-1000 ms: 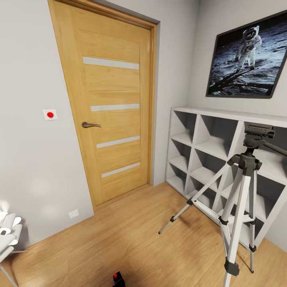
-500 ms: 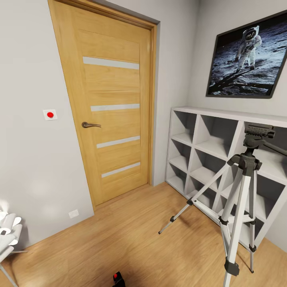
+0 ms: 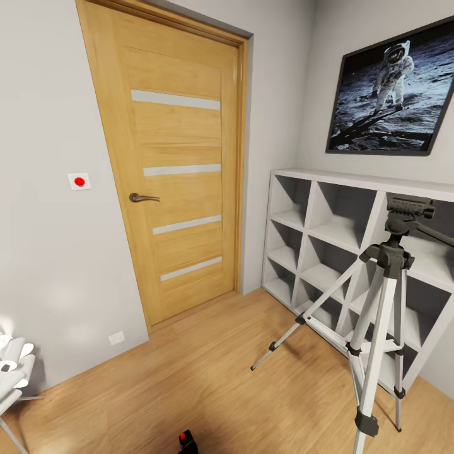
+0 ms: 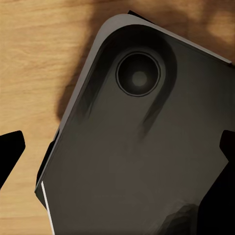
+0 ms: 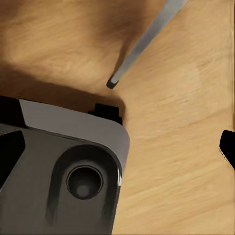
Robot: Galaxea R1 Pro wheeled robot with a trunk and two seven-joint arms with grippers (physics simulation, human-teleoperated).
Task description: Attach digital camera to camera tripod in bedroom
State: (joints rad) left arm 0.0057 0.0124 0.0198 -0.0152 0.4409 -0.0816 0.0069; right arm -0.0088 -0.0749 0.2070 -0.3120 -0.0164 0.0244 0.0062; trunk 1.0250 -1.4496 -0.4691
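Note:
The camera tripod [image 3: 386, 296] stands on the wood floor at the right, in front of the white cube shelf, its black head [image 3: 408, 211] bare and the pan handle pointing right. The digital camera [image 3: 186, 441], black with a red button on top, shows at the head view's bottom edge, partly cut off. My left gripper [image 4: 117, 152] hangs open over my dark grey base [image 4: 142, 147], holding nothing. My right gripper [image 5: 117, 147] is open too, above the floor and the base's corner [image 5: 73, 166], with one silver tripod leg [image 5: 144, 41] ending in a black foot beyond it.
A shut wooden door [image 3: 180, 170] with pale stripes fills the left wall. The white cube shelf [image 3: 340, 252] lines the right wall under an astronaut picture [image 3: 394, 91]. A white object [image 3: 12, 369] stands at the lower left. Bare plank floor [image 3: 208, 378] lies between door and tripod.

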